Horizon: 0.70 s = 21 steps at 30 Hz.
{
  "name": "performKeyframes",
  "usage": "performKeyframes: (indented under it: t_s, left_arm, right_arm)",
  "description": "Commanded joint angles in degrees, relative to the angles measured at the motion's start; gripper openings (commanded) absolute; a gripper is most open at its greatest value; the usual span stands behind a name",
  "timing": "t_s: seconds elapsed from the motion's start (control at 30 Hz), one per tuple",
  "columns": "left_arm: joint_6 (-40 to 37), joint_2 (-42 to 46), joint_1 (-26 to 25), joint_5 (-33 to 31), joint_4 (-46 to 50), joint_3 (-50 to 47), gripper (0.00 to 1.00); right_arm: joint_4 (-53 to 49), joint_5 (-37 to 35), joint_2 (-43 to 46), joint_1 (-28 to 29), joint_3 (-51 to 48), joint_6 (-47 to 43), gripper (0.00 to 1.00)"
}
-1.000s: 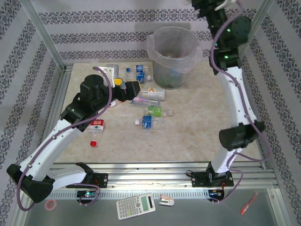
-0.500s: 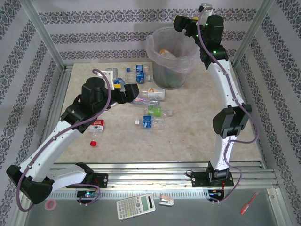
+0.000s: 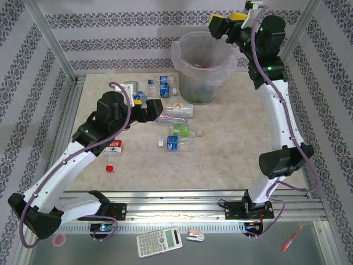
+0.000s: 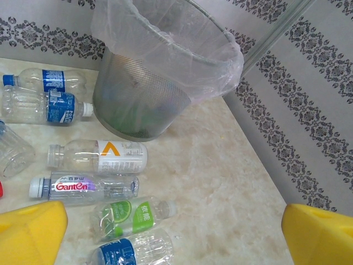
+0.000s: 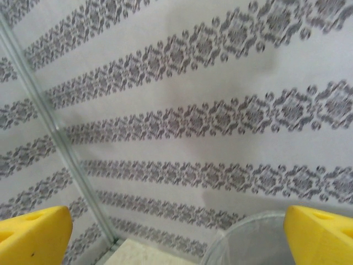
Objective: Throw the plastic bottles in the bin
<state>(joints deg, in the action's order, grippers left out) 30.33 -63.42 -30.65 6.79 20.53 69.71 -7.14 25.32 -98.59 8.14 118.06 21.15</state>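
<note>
**Bottles lay loose on worktop beside bin, both sets of jaws wide and empty**

Right gripper (image 3: 227, 22) hung high at the back of the cell, above the rim of the round dark grey mesh bin (image 3: 201, 77) lined with a translucent plastic bag. Its wrist camera showed the two yellow pads (image 5: 33, 232) far apart with nothing between them, facing the patterned wall, with the bin's rim low in the picture.

Left gripper (image 3: 156, 106) hovered over the beige marbled worktop (image 3: 231, 143), left of the bin. Its jaws also stood wide and held nothing.

Ahead of the left gripper lay a row of small clear plastic bottles. A white-labelled bottle with an orange mark (image 4: 99, 156) was nearest the bin's foot. Next came a red-lettered bottle with a white cap (image 4: 83, 186), a green-labelled bottle (image 4: 129, 214), then a blue-labelled bottle (image 4: 132, 251). Two more blue-labelled bottles (image 3: 160, 85) lay side by side to the bin's left.

Well apart, near the left arm's elbow, sat a red-and-white-labelled bottle (image 3: 114, 146), with a red cap (image 3: 109, 168) on its neck.

The bin's contents were too blurred to tell.
</note>
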Motion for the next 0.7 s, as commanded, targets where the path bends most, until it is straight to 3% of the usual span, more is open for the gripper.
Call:
performKeyframes:
  t_s: [0.0,0.33,0.53,0.67]
  left_arm:
    - [0.26,1.84,0.36,-0.72,0.43,-0.77,1.00]
    - [-0.26,4.58,0.33,-1.70,0.73,-2.38,1.00]
    - [-1.22,5.22,0.39,-1.66,0.91,-2.00,1.00]
    - [-1.83,5.46,0.33,-1.95,1.31,-1.12,1.00]
  right_arm:
    - [-2.52,6.11,3.05,1.12,-3.36,-0.01,0.98]
    - [-10.13,21.08,12.51,3.71,-21.74,-1.81,0.98]
    - [-16.17,23.77,15.53,5.77,-32.82,-6.00,0.98]
    - [-28.96,18.11,14.27,10.39,-35.40,-16.40,0.98]
